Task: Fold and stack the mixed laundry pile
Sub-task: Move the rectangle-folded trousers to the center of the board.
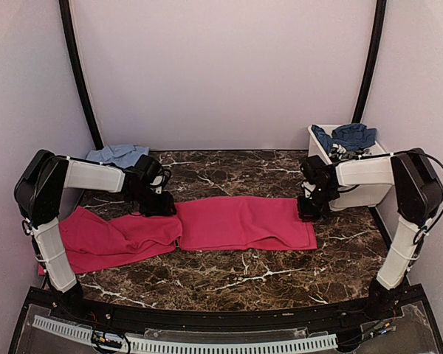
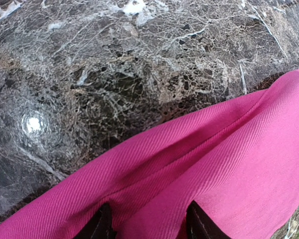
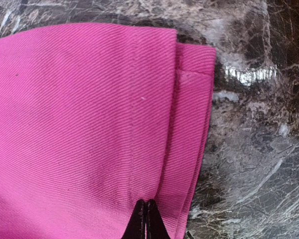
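At the far left a blue shirt (image 1: 118, 155) is seen on the table (image 1: 229, 276), just behind the left arm. The left gripper (image 1: 156, 202) is set on the far edge of the pink garment (image 1: 244, 221). In the wrist view its fingers (image 2: 100, 225) are held partly apart with a ridge of pink cloth between them, but whether the cloth is clamped cannot be told.

The garment is laid across the middle of the table as one long band. Its left part is rumpled and reaches toward the near left edge, while its right part is flat and doubled. The right gripper (image 1: 310, 210) is placed on the far right corner of the garment. Its jaws are pressed fully together over the cloth beside the hem – whether any cloth is pinched cannot be told.

At the far right a white tub (image 1: 316, 141) is seen, with dark blue cloth (image 1: 347, 136) heaped in it.
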`<state>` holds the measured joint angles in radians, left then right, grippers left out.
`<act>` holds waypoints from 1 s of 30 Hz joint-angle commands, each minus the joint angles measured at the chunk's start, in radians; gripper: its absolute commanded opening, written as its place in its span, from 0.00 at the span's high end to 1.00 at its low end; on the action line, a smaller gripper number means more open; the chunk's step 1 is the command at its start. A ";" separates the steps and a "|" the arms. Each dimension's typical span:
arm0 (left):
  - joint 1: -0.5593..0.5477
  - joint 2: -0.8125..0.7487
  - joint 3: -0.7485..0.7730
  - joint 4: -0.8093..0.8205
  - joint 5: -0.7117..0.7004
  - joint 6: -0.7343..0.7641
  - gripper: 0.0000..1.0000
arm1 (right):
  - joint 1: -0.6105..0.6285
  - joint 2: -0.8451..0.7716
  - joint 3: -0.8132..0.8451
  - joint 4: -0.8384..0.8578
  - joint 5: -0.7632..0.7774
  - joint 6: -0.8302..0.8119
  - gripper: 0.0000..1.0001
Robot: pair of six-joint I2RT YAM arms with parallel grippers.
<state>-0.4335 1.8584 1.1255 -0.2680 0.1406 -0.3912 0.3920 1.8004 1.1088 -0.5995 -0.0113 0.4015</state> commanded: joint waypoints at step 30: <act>0.011 0.015 -0.003 -0.129 -0.027 0.023 0.35 | -0.030 -0.037 -0.024 -0.088 0.099 0.025 0.68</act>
<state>-0.4343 1.8584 1.1343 -0.2760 0.1673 -0.3767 0.3717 1.7599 1.0836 -0.6636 0.0822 0.4156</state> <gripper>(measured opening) 0.635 0.134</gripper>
